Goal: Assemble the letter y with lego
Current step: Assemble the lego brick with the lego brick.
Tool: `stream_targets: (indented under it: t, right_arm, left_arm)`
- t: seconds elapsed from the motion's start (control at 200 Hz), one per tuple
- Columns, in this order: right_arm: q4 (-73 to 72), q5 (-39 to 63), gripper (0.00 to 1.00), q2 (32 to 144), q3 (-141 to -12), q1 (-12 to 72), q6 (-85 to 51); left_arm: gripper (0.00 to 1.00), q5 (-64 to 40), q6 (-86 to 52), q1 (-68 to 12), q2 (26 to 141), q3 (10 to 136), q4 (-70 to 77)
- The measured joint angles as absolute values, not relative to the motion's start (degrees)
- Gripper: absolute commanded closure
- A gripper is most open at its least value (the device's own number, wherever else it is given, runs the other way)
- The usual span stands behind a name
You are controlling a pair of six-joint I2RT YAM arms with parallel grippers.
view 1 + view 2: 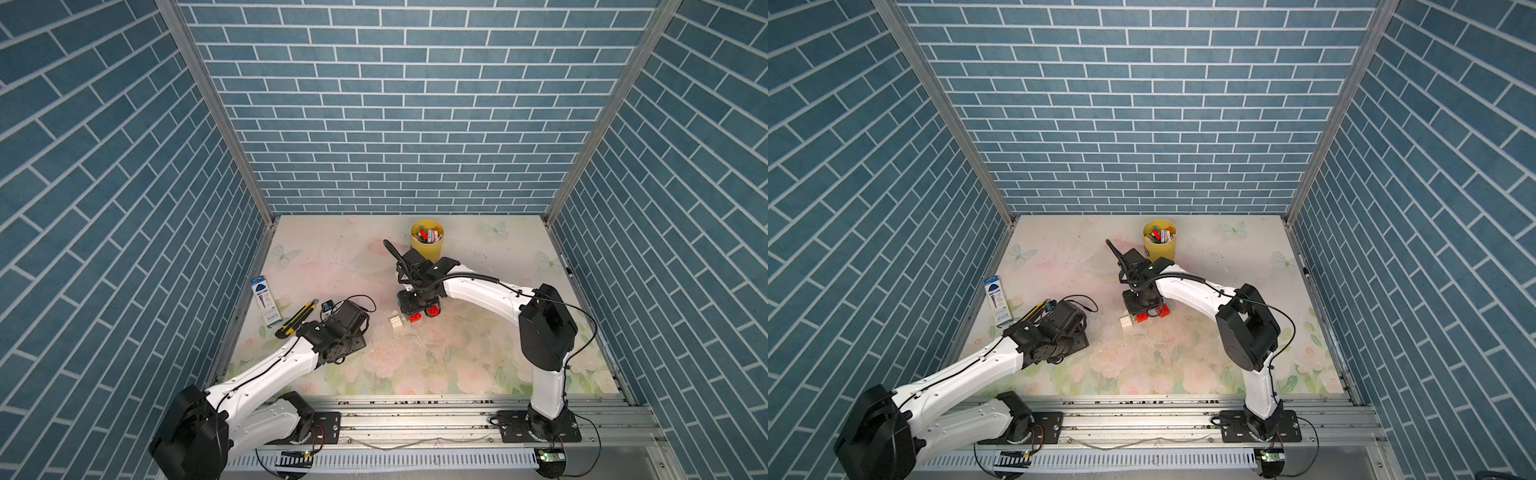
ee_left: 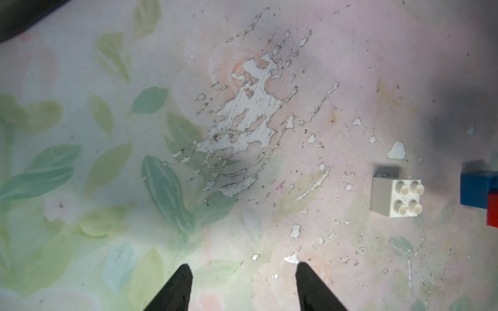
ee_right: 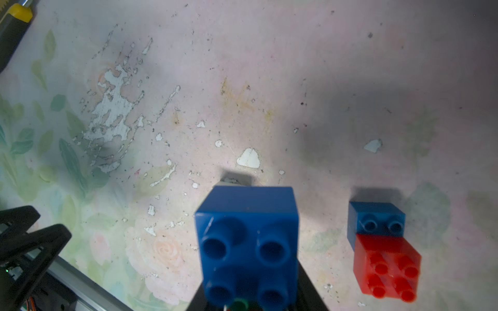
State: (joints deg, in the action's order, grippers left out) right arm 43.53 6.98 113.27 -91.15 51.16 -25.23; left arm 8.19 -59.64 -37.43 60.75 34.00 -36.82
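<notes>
I had the right gripper (image 3: 250, 294) clamped on a blue square studded plastic brick (image 3: 246, 242), studs facing its wrist camera, held well above the worn floral tabletop (image 3: 269, 67). I judged this was so it could be carried across and pressed onto the part-built piece. That piece lay just beside it on the table: a second blue brick (image 3: 376, 220) with a red square brick (image 3: 386, 265) seated over half of it. The letter y was far from complete. The left gripper (image 2: 242, 269) hung low over the table, jaws apart with nothing between them, waiting, I supposed, near the loose white square brick (image 2: 396, 198).

The held brick filled the right wrist view and hid the white brick but for a grey sliver. A speck of green (image 3: 237, 305) at the frame's lower edge might have been the longer green brick; I couldn't tell. In both top views the black wrist housing (image 1: 419, 274) covered the grip. A second red brick (image 1: 433, 309) showed beside it, but I couldn't say whether it was held or resting.
</notes>
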Motion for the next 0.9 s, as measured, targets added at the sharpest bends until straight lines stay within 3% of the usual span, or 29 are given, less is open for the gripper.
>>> stream_targets:
  t: [0.3,0.9]
  right_arm:
    - [48.0,6.6,0.69,119.7,-97.1,53.4,-27.3]
    - [49.7,4.4,0.70,122.5,-98.5,54.8,-32.8]
  left_arm:
    - [0.35,6.0,-59.8,-37.3,60.1,31.6,-36.1]
    - [0.35,4.6,-59.6,-37.3,60.8,29.8,-33.6]
